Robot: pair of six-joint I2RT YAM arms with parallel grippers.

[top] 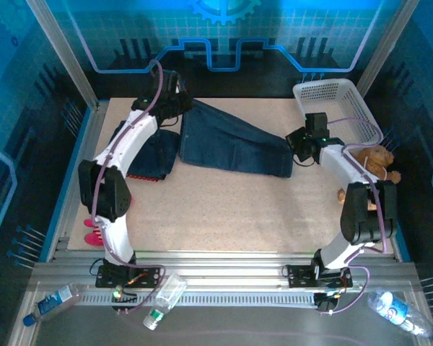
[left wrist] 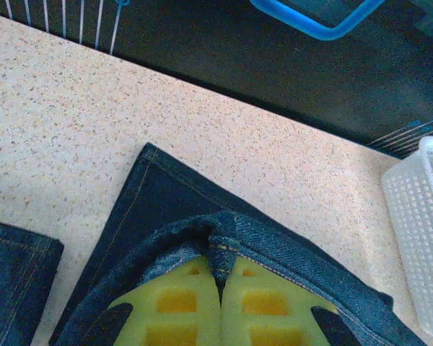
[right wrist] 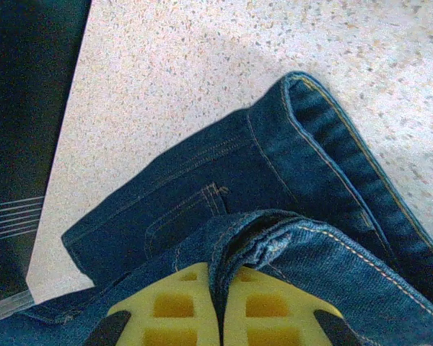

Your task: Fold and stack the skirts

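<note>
Tabletop [top: 238, 209] skirt [top: 234, 144] seemingly spans left end effector [left wrist: 218, 270] to right end effector [right wrist: 218, 281].

Lit evenly from above, with a strong blue cast from the glowing backdrop [top: 224, 29] spilling over the edges of the overhead view. Bright, a little washed out on the speckled table [top: 224, 209]. Dark and nearly without detail across the denim skirt [top: 234, 148] from above. Crisp on stitching and weave in both wrist views, softer on the yellow pads [left wrist: 180, 306] at the bottom edge. Dimmed by a soft shadow on the tabletop beyond the cloth in the right wrist view. Possibly bent slightly toward the overhead corners.
</note>
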